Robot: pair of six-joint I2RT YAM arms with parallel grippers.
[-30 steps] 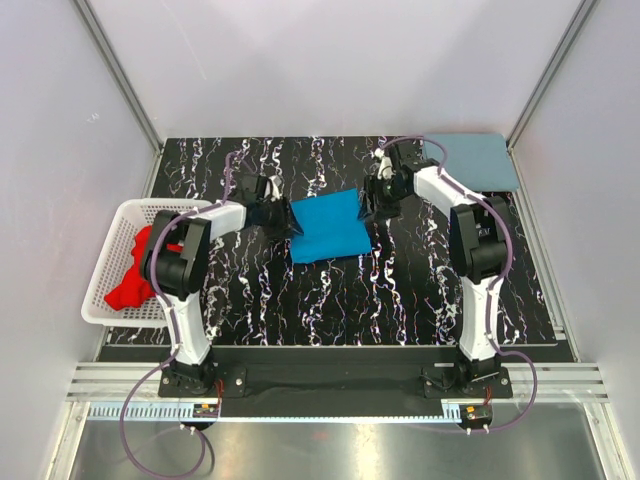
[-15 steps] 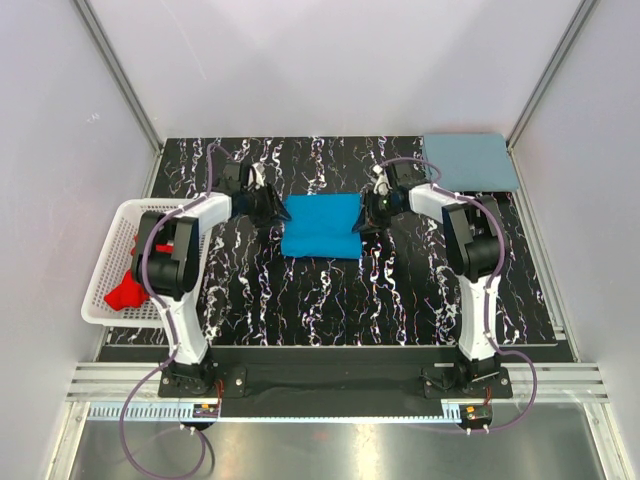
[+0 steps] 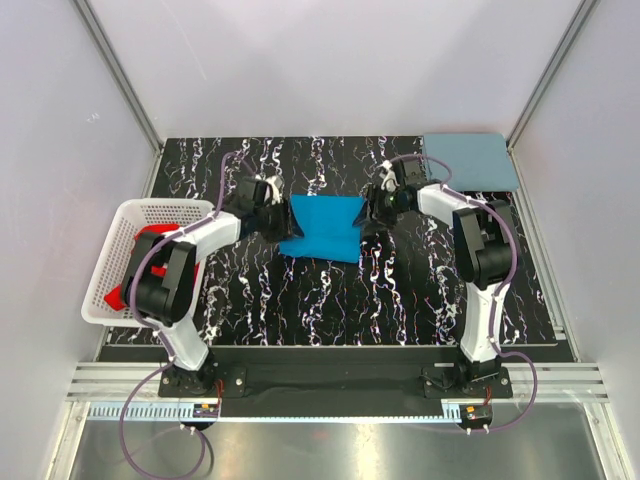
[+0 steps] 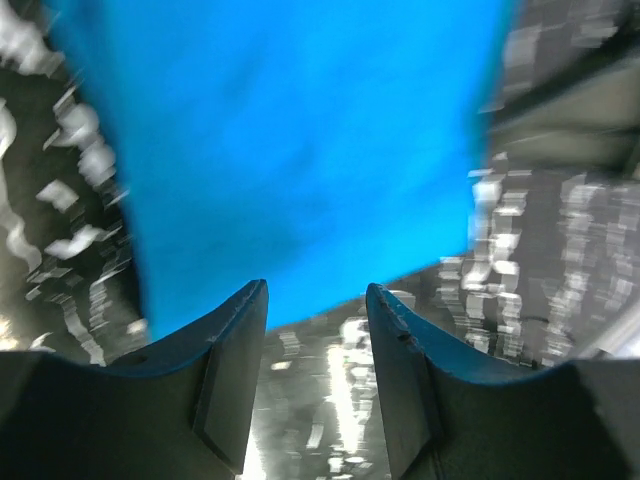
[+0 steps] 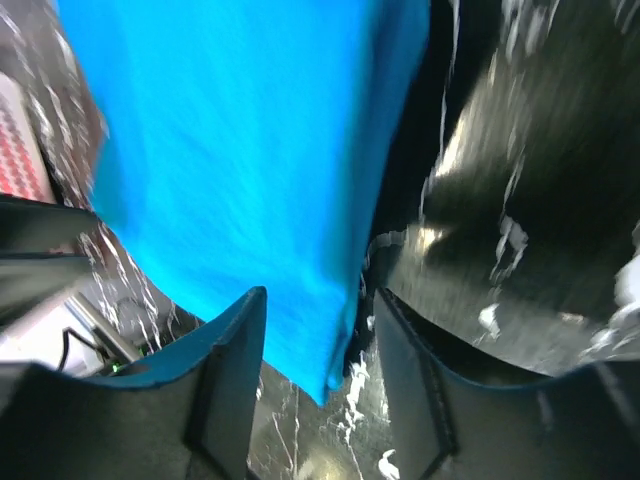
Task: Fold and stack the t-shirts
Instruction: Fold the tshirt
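Shirts between two grippers
Heaped red t-shirts [image 3: 115, 297] sit in the white basket [image 3: 120, 212] at left. The left gripper [image 3: 278, 218], jaws parted, meets the left edge of the folded bright blue t-shirt [image 3: 322, 228] at the middle of the table [image 3: 330, 305]. The right gripper [image 3: 366, 215] straddles its right edge, grip unclear. A folded grey-blue t-shirt [image 3: 470, 160] lies far right.

The bright blue shirt [image 3: 322, 228] and the grey-blue shirt [image 3: 470, 160] are soft matt cloth, the table [image 3: 300, 300] is glossy black veined with white, the basket [image 3: 160, 207] is white plastic lattice, and the front rail [image 3: 340, 385] is dull ribbed metal.
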